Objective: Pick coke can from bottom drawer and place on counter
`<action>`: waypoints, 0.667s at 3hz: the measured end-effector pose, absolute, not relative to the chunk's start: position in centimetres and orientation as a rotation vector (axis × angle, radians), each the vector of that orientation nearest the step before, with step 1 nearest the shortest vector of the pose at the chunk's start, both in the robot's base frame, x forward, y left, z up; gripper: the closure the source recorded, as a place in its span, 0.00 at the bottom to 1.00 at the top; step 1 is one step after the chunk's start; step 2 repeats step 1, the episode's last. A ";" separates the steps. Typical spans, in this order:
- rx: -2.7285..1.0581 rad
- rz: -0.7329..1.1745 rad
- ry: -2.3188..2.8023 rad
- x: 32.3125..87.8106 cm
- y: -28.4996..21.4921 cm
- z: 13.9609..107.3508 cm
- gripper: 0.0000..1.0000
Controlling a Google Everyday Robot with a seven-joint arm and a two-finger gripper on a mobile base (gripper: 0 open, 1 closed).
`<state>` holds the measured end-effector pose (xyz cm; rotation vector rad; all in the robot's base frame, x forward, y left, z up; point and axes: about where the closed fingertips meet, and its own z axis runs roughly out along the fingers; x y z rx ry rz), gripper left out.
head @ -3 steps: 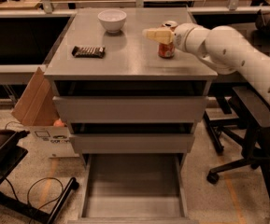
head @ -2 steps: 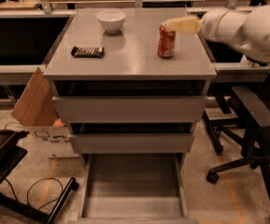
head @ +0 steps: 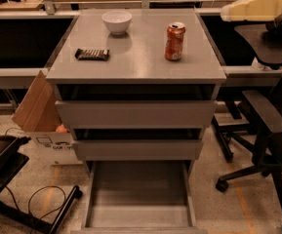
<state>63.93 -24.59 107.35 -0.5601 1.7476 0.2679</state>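
The coke can (head: 174, 41) stands upright on the right side of the grey counter (head: 140, 62), free of the gripper. The gripper (head: 228, 13) is at the upper right, off the counter's right edge and above it, well apart from the can; its pale fingers point left. The bottom drawer (head: 139, 199) is pulled open below the cabinet, and its grey floor holds nothing.
A white bowl (head: 116, 21) sits at the counter's back, a dark snack-bar wrapper (head: 92, 54) at its left. A cardboard box (head: 43, 116) leans at the cabinet's left. A black office chair (head: 265, 130) stands to the right. Cables lie on the floor at the lower left.
The gripper moved away from the can, which stays upright on the counter, and the arm drew back to the right and upward, away from it.
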 end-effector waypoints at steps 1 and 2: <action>-0.588 0.250 1.749 61.5 -24.4 108.7 0.00; -0.588 0.250 1.749 61.5 -24.4 108.7 0.00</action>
